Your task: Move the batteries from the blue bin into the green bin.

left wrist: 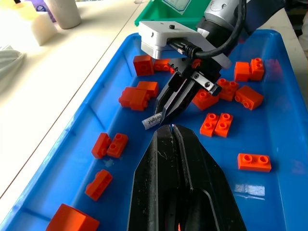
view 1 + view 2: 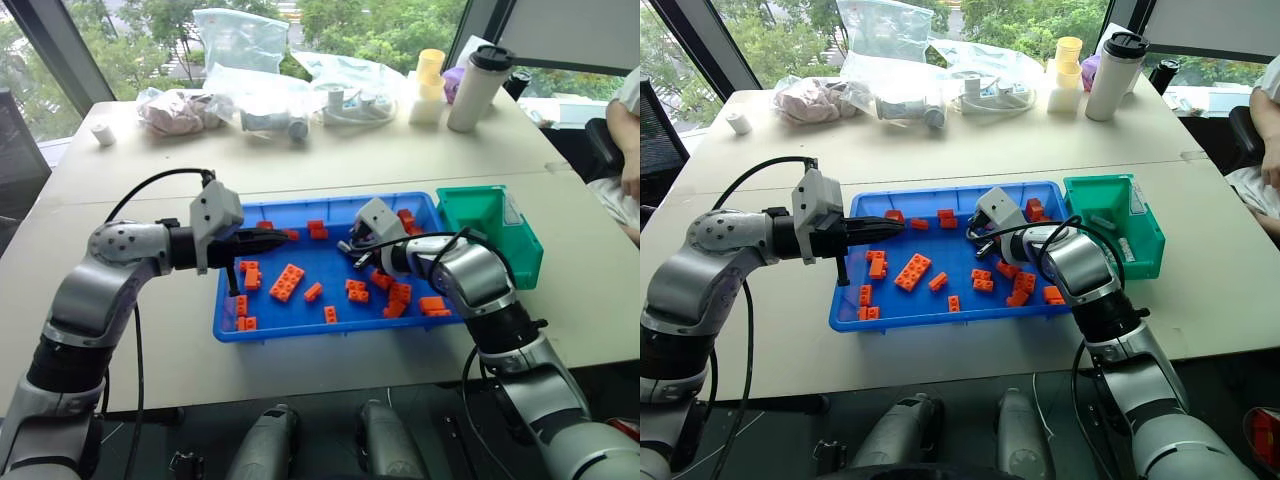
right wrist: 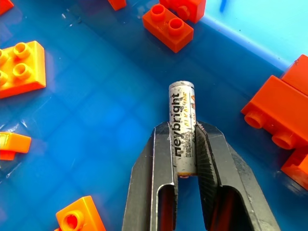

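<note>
Battery: a small silver-grey metal cylinder with printed lettering lies in the wide, shallow bright blue plastic tray, among orange plastic building bricks.
Right gripper: its two black fingers are clamped on the battery's sides; about half its length sticks out past the tips.
Left gripper: fingers pressed together, empty, hovering over the tray, tips well to the left of the battery and higher up.
Green bin: a small, deep green plastic container touching the tray's right end.

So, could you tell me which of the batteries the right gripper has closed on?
The battery lying in the blue bin, pinched between the right gripper's fingers; the other batteries already lie in the green bin.
</note>
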`<state>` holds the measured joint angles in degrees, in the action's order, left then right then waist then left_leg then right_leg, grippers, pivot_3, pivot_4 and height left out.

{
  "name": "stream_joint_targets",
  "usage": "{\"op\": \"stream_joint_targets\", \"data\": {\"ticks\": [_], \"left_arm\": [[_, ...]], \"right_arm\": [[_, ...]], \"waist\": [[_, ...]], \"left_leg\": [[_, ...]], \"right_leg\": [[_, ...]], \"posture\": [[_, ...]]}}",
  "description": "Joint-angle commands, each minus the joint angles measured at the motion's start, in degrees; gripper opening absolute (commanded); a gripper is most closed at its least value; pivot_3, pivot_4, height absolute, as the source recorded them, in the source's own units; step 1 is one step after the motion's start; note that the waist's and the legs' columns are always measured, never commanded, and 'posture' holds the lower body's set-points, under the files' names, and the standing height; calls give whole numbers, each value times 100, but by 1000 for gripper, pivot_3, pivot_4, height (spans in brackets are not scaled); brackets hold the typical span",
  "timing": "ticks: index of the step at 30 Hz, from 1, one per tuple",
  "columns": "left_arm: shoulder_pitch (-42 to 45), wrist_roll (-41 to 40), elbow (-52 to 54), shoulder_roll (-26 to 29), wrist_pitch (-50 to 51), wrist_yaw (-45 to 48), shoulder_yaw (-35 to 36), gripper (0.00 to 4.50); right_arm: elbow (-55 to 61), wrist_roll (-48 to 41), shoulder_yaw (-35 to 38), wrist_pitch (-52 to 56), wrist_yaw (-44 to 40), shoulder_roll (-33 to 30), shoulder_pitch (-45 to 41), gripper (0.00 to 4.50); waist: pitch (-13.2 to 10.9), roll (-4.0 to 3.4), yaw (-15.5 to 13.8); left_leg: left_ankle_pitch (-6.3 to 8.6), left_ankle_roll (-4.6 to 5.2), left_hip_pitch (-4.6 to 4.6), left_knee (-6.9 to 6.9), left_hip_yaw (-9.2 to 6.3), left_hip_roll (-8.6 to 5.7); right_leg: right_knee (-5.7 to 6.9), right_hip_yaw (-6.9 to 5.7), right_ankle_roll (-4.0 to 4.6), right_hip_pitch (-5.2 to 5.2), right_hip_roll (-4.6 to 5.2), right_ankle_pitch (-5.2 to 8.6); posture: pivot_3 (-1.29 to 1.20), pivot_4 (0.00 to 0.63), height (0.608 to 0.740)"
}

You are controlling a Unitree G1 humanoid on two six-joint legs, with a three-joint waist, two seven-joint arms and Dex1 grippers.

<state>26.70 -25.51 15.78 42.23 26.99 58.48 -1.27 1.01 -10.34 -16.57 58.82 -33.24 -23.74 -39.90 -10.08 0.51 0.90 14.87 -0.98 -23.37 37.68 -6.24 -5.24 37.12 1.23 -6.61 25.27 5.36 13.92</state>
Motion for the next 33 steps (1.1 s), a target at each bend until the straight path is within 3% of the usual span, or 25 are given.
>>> {"op": "stream_joint_targets", "data": {"ticks": [1, 4, 8, 12, 18, 27, 33], "left_arm": [[111, -5, 32, 0, -103, -6, 89, 0], [106, -11, 43, 3, -103, 4, 91, 0], [50, -86, 67, 15, -39, 49, 106, 0], [26, -177, 62, 3, 19, 116, 119, 0], [109, -216, -40, -13, 24, 195, 80, 0], [213, -231, -118, -55, 52, 251, 73, 0], [245, -339, -74, 22, 176, 322, 179, 0]], "right_arm": [[706, -29, 476, 193, 93, -273, -331, 37], [1082, -120, 1163, 531, 235, -575, -570, 37], [1134, -35, 2349, 828, 266, -1853, -544, 37], [1243, -75, 2638, 813, 85, -2648, 252, 37], [1572, -311, 2796, 788, -177, -2839, 1259, 37], [1695, -495, 2895, 554, -298, -2988, 1369, 4439], [2371, -1364, 3179, -285, -1698, -3524, 1508, 4439]], "waist": [[-1, -2, -10], [-2, -3, -28], [-2, -2, -113], [0, 1, -129], [-3, -6, -8], [-3, -6, -33], [-5, -9, -29]], "left_leg": [[0, 0, 0, 0, 0, 0], [0, 1, -4, 2, 0, -3], [10, 16, -5, 0, -7, -3], [16, 26, -2, -2, 1, -1], [16, 28, 7, -2, 13, 7], [16, 27, 6, 1, 11, 7], [16, 28, 6, 0, 9, 7]], "right_leg": [[0, 0, 0, 0, 0, 0], [1, 0, 0, 3, 4, 0], [-7, -11, 0, -4, 4, 0], [-18, -10, 0, -10, 5, 0], [-2, 2, 0, -12, 5, 0], [-3, 1, 0, -12, 0, 0], [-7, -3, -1, -13, -1, 1]], "posture": [[0, 150, 740], [0, 150, 740], [0, 150, 740], [0, 150, 740], [0, 150, 740], [0, 150, 740], [0, 150, 740]]}}
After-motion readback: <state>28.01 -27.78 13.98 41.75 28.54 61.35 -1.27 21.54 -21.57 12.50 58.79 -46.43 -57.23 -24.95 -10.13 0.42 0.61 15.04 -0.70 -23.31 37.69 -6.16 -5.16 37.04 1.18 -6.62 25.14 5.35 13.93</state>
